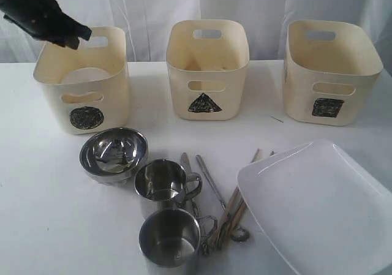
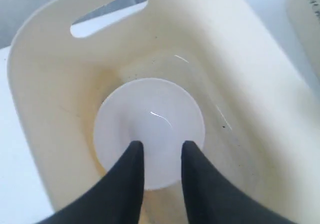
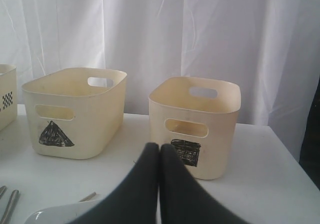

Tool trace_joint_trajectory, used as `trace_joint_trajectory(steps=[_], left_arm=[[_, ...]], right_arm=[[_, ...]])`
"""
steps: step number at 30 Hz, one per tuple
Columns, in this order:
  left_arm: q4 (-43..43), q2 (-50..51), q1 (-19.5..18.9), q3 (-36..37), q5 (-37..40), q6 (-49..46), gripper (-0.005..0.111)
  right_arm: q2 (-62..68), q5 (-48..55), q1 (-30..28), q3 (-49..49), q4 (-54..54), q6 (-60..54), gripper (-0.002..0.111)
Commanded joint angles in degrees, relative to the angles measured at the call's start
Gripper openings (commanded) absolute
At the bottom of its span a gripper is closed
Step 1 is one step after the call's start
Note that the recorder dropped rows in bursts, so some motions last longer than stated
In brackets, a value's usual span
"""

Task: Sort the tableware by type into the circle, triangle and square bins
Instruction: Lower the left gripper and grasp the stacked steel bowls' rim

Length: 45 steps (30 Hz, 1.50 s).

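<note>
Cream plastic tubs, three of them, sit in a row along the back of the white surface (image 1: 37, 226). The circle tub (image 1: 113, 106) is on the left, the triangle tub (image 1: 233, 91) in the middle and the square tub (image 1: 300, 97) on the right. One white bowl (image 2: 150, 119) sits right way up on the floor of the circle tub.

Out front there's one steel bowl (image 1: 113, 154) and two steel cups, a far cup (image 1: 164, 186) and a near cup (image 1: 170, 244). Next to them is a loose bunch of steel cutlery (image 1: 211, 183) mixed in with wooden chopsticks (image 1: 236, 204). I can't count either, they overlap too much. One big white square plate (image 1: 318, 201) lies just beside that bunch on the right.

The left gripper (image 2: 160, 146) hangs over the circle tub above the white bowl, jaws a little apart and holding nothing. The right gripper (image 3: 159, 151) has its jaws pressed together, empty, and faces the square tub. A white curtain (image 1: 257, 5) covers the whole back of the room.
</note>
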<state>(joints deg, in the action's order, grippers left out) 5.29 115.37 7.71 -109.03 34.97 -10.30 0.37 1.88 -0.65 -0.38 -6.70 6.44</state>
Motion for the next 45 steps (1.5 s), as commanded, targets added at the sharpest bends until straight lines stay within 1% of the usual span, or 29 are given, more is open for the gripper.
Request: trace_joint_trajectory(steps=[1, 5, 7, 9, 10, 12, 14, 15, 17, 19, 21, 23, 25, 26, 29, 32, 45], left_arm=[[1.92, -7.7, 0.44, -0.27, 9.35, -3.19, 0.039], [2.24, -12.75, 0.44, 1.0, 16.4, -3.33, 0.045], [3.81, -15.25, 0.44, 3.86, 18.59, -3.62, 0.044], [7.02, -18.77, 0.44, 10.0, 19.07, -4.71, 0.044], [10.64, -21.18, 0.44, 14.61, 18.95, -6.51, 0.044], [13.71, -23.4, 0.44, 20.08, 18.95, -7.6, 0.044], [15.16, -25.78, 0.44, 25.63, 17.84, -8.83, 0.044], [15.29, -27.99, 0.44, 30.17, 15.79, -9.21, 0.044], [16.88, -31.09, 0.44, 35.35, 13.95, -9.21, 0.044], [18.57, -32.23, 1.04, 38.73, 12.1, -10.78, 0.044], [19.5, -31.51, 2.53, 40.03, 10.69, -11.34, 0.045], [19.5, -30.5, 4.03, 41.06, 8.05, -12.43, 0.054], [19.5, -28.75, 4.39, 42.15, 5.03, -12.43, 0.064], [19.5, -27.52, 4.39, 42.33, 4.29, -12.43, 0.066], [19.5, -24.22, 4.39, 42.33, 3.48, -12.43, 0.066], [19.5, -20.17, 4.39, 42.33, 1.01, -12.31, 0.066], [19.5, -11.96, 4.39, 42.33, -4.02, -12.43, 0.066]], right_arm=[[-0.37, -0.13, 0.18, 0.38, -0.45, 0.05, 0.0], [-0.37, -0.13, 0.18, 0.38, -0.45, 0.05, 0.0], [-0.37, -0.13, 0.18, 0.38, -0.45, 0.05, 0.0], [-0.37, -0.13, 0.18, 0.38, -0.45, 0.05, 0.0], [-0.37, -0.13, 0.18, 0.38, -0.45, 0.05, 0.0], [-0.37, -0.13, 0.18, 0.38, -0.45, 0.05, 0.0], [-0.37, -0.13, 0.18, 0.38, -0.45, 0.05, 0.0], [-0.37, -0.13, 0.18, 0.38, -0.45, 0.05, 0.0], [-0.37, -0.13, 0.18, 0.38, -0.45, 0.05, 0.0], [-0.37, -0.13, 0.18, 0.38, -0.45, 0.05, 0.0], [-0.37, -0.13, 0.18, 0.38, -0.45, 0.05, 0.0], [-0.37, -0.13, 0.18, 0.38, -0.45, 0.05, 0.0], [-0.37, -0.13, 0.18, 0.38, -0.45, 0.05, 0.0], [-0.37, -0.13, 0.18, 0.38, -0.45, 0.05, 0.0], [-0.37, -0.13, 0.18, 0.38, -0.45, 0.05, 0.0], [-0.37, -0.13, 0.18, 0.38, -0.45, 0.05, 0.0], [-0.37, -0.13, 0.18, 0.38, -0.45, 0.05, 0.0]])
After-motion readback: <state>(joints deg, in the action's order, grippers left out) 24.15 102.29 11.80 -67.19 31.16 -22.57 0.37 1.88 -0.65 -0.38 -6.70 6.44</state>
